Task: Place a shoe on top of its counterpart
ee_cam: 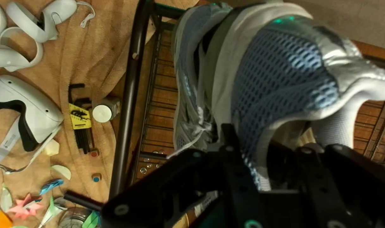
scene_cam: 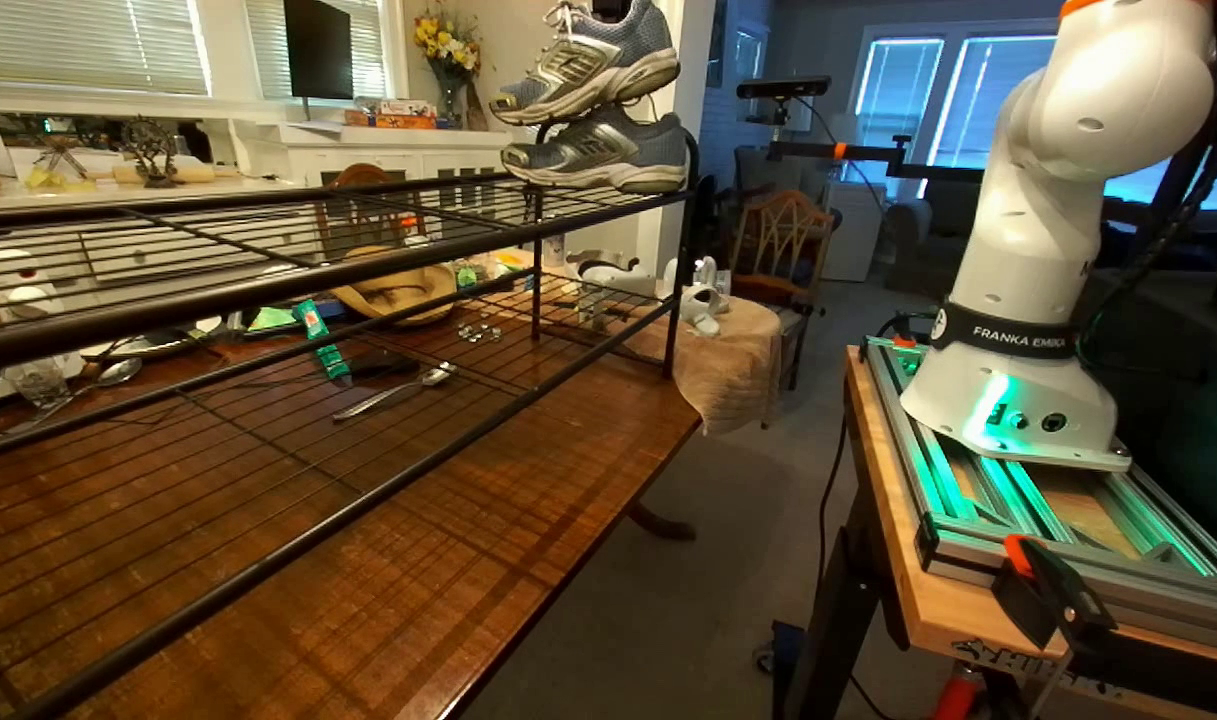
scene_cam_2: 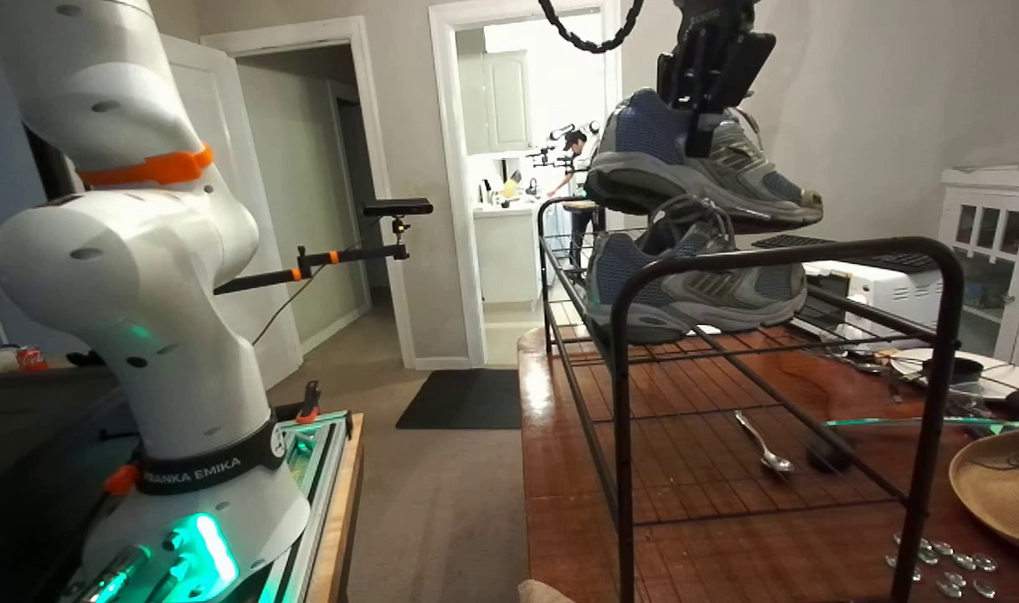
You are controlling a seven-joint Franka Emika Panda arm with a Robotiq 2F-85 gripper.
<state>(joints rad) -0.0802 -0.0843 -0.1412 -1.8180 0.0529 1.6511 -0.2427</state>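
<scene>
While my gripper (ee_cam: 253, 141) is pinching the shoe (scene_cam: 603, 68) by the side wall of its opening, one finger outside on the mesh and one inside, I am holding it above its counterpart (scene_cam: 600, 150), toe tipping lower than heel. Shoe: blue-grey mesh, silver trim, pale sole. Counterpart: matching, laced, sitting upright on the top shelf of a black wire rack (scene_cam_2: 623, 469), near one end, toe pointing the same way. Whether the upper sole is touching the lower shoe, I cannot tell. The rack is standing on a brown wooden surface (scene_cam: 528, 510). Showing through its wires: metal spoons (scene_cam_2: 774, 461). Lying near the rack: one straw hat (scene_cam_2: 999, 481), clear glass beads (scene_cam_2: 964, 561) by its brim. On a tan cloth (ee_cam: 97, 53) in the wrist view I am counting one white headset (ee_cam: 37, 98), white controllers (ee_cam: 4, 58), one yellow holder of hex keys (ee_cam: 80, 120), one pink paper star (ee_cam: 24, 205). My white arm (scene_cam_2: 115, 243) is standing with a green light (scene_cam_2: 216, 548) glowing low down. Beyond a doorway (scene_cam_2: 465, 251), one person (scene_cam_2: 578, 151) in a dark cap is bending forward.
</scene>
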